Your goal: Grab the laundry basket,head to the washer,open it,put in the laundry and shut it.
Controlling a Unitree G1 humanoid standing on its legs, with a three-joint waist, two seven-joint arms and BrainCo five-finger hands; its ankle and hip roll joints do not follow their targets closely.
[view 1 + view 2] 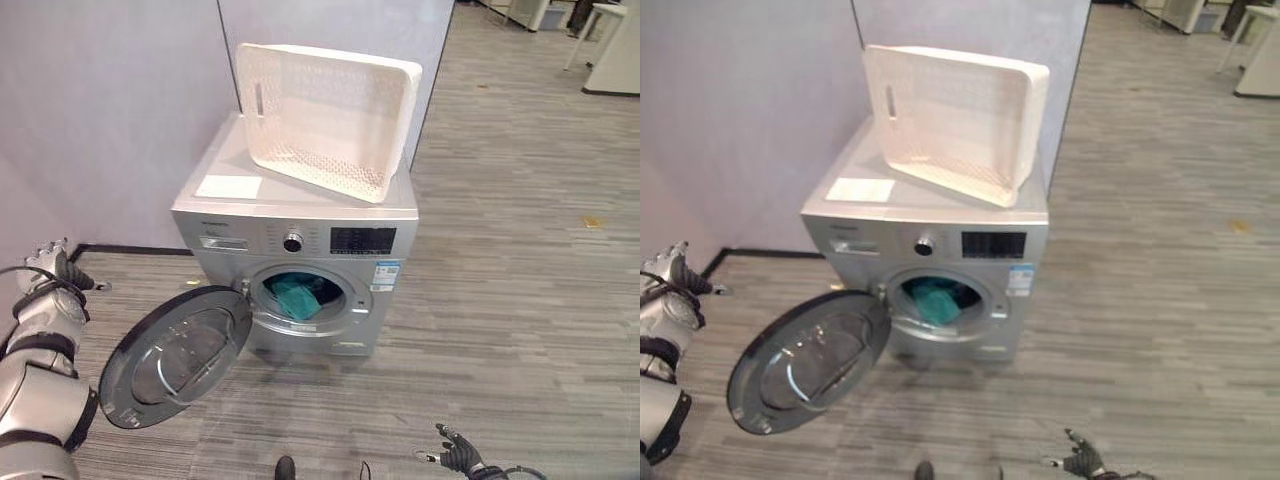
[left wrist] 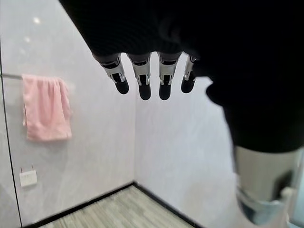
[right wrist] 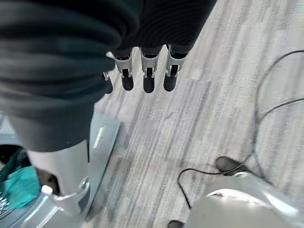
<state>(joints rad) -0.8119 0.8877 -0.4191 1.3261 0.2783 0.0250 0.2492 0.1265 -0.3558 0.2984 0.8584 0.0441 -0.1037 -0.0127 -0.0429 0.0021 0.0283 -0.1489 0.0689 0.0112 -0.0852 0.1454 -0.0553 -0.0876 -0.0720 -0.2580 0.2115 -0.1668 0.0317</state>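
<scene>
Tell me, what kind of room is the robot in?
Probably a laundry corner set up in a big office-like hall. A washer stands by the wall with its door open and teal laundry inside, a white basket sits on top, and a pink towel hangs on the wall.

Washer (image 1: 300, 260) sits ahead of your hands, between them. Its door (image 1: 178, 355) hangs open just right of your left hand (image 1: 50, 268). Laundry (image 1: 298, 295) lies inside the drum; basket (image 1: 325, 115) rests tilted on top. Right hand (image 1: 460, 455) is nearer you.
</scene>
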